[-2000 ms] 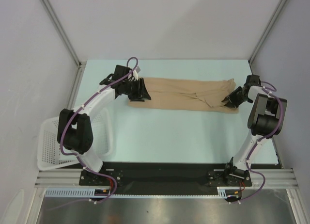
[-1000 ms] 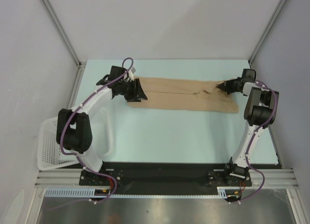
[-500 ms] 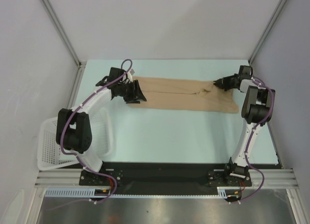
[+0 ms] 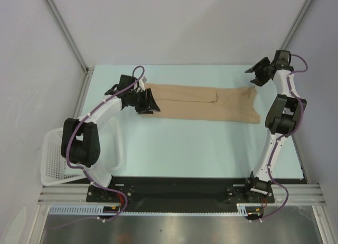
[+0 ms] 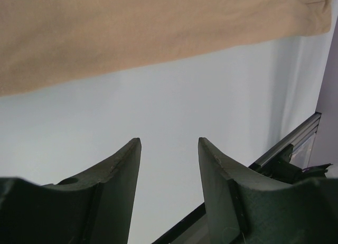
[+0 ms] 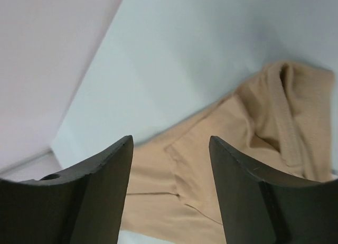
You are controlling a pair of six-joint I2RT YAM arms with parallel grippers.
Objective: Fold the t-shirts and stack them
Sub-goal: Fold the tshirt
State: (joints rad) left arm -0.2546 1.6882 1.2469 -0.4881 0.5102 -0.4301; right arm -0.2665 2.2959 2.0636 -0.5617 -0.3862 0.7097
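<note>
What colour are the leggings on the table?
The leggings are plain tan, no print; the top external view shows them best.

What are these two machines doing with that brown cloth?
Two robot arms are folding a pair of tan leggings, which lies on the table as a long, narrow strip. The left pincer sits open by its left end; the right pincer hovers open near the right end. Neither holds the cloth.

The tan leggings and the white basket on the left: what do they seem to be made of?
The tan leggings look like soft, matte cloth: they lie limp with creases, and the right wrist view shows a stitched hem. The white basket looks like rigid moulded plastic, judging by its lattice of holes; its sheen is unclear.
</note>
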